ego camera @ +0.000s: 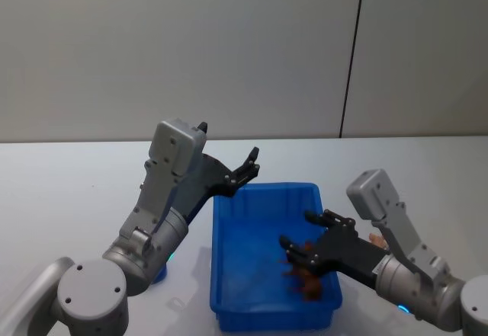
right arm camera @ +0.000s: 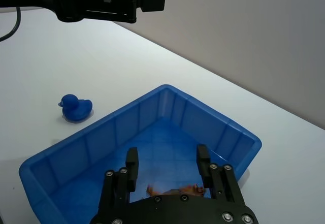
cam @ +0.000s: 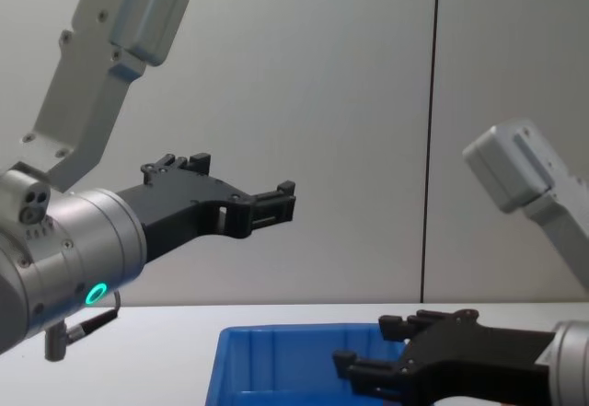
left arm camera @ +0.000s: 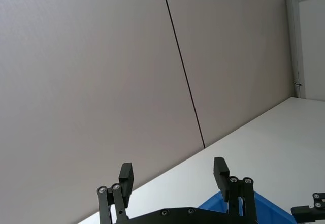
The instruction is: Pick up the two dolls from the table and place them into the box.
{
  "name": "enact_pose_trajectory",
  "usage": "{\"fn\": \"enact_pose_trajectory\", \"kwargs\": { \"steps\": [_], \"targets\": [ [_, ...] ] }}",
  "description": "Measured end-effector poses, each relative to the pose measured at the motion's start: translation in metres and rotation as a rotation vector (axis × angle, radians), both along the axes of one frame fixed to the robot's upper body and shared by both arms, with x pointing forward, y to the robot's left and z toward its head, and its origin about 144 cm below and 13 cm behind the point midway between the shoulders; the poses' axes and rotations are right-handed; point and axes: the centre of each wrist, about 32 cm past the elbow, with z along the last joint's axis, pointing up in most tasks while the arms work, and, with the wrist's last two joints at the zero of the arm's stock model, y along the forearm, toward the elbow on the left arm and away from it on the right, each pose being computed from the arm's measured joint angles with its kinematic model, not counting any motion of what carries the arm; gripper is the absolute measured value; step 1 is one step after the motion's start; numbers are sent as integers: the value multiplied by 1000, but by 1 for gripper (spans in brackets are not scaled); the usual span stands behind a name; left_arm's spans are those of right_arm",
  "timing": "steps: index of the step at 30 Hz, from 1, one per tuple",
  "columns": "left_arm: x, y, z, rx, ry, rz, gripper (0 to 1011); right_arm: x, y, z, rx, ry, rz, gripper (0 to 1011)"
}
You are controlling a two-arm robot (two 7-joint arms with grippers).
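While its fingers [right arm camera: 132, 165] stand apart with nothing between them, the right gripper [ego camera: 305, 248] hangs low inside the near right part of the box [ego camera: 255, 290], pointing toward the robot's left. The peach doll [ego camera: 309, 279] lies on the box floor just under it, touching neither finger as far as can be told; the right wrist view shows it as an orange-peach patch [right arm camera: 190, 188] below the palm. The left gripper [ego camera: 245, 168] is raised well above the table at the box's far left corner. Its two fingers are spread wide and empty, and it points up and away toward the wall. The blue doll [right arm camera: 76, 108], shaped like a small duck, sits upright on the table [ego camera: 76, 176] outside the box, near its left wall and apart from both grippers. The table is plain, flat and white, and runs back to meet the wall in a straight line. The wall [ego camera: 191, 46] is a smooth pale grey, broken by one thin dark vertical seam [ego camera: 352, 54] to the right of the middle. Counted: two grippers, both open; three dolls, one in the box and two on the table; one blue box with sloping walls and a thick rim.
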Motion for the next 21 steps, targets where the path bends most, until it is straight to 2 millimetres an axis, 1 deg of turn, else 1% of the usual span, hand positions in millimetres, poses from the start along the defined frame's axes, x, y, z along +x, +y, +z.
{"fn": "enact_pose_trajectory", "kwargs": {
  "steps": [1,2,3,5,6,10,13,21],
  "targets": [
    [0,0,0,0,0,0,1001,1,0,0,0,0,-3,678],
    [0,0,0,0,0,0,1001,1,0,0,-1,-1,-5,736],
    [0,0,0,0,0,0,1001,1,0,0,-1,-1,-8,736],
    [0,0,0,0,0,0,1001,1,-1,0,-1,-3,-19,809],
    [0,0,0,0,0,0,1001,2,-2,0,0,-4,-23,826],
    [0,0,0,0,0,0,1001,2,-9,-1,3,-7,-60,945],
    [0,0,0,0,0,0,1001,0,-16,-1,7,-7,-89,1001],
    [0,0,0,0,0,0,1001,-7,-34,-5,4,18,-157,1001]
  ]
}}
